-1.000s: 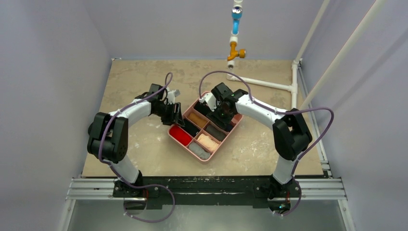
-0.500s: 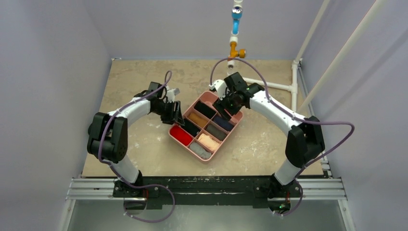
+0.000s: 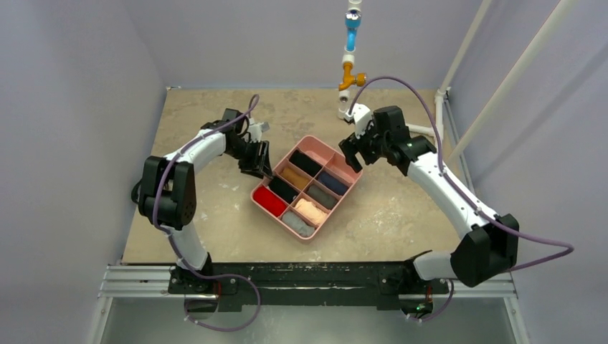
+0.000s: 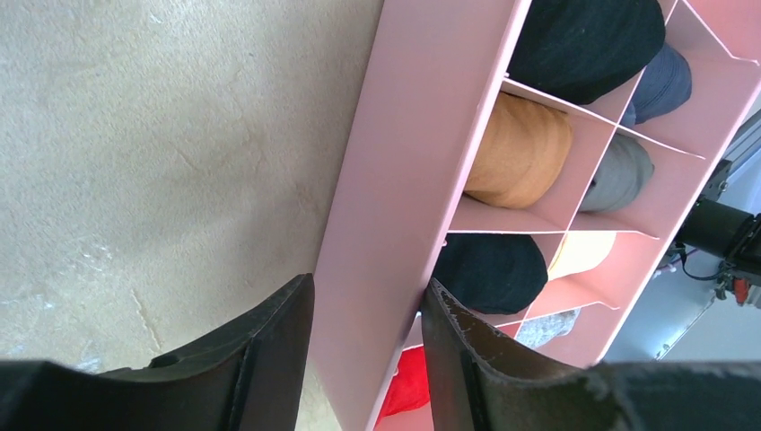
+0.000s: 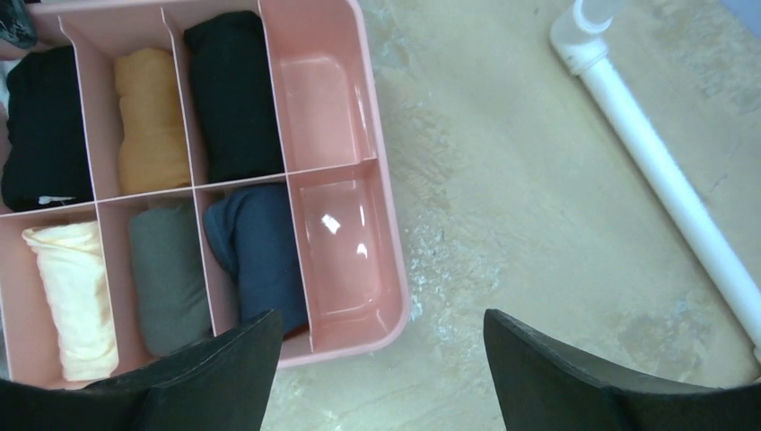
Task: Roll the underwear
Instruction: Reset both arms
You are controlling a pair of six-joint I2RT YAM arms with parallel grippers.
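Note:
The underwear (image 3: pixel 332 183) is a dark navy roll lying in one compartment of the pink tray (image 3: pixel 326 141); it also shows in the right wrist view (image 5: pixel 256 251) and the left wrist view (image 4: pixel 662 83). No cream band shows. My left gripper (image 3: pixel 262 167) is part open astride the tray's near-left wall (image 4: pixel 422 135), one finger outside and one inside. My right gripper (image 3: pixel 353 143) is open and empty, above the table just past the tray's far-right corner (image 5: pixel 395 305), apart from the underwear.
The tray also holds black (image 5: pixel 229 90), orange (image 5: pixel 148 117), dark grey (image 5: pixel 166 278), cream (image 5: pixel 72 296) and red (image 3: pixel 269 201) rolls. Two end compartments (image 5: pixel 314 99) are empty. A white pipe (image 3: pixel 401 127) and a hanging valve (image 3: pixel 351 72) stand at the back right.
My right gripper has lifted out of the tray and drawn back to the far right, leaving the navy roll in its compartment. My left gripper stays on the tray wall.

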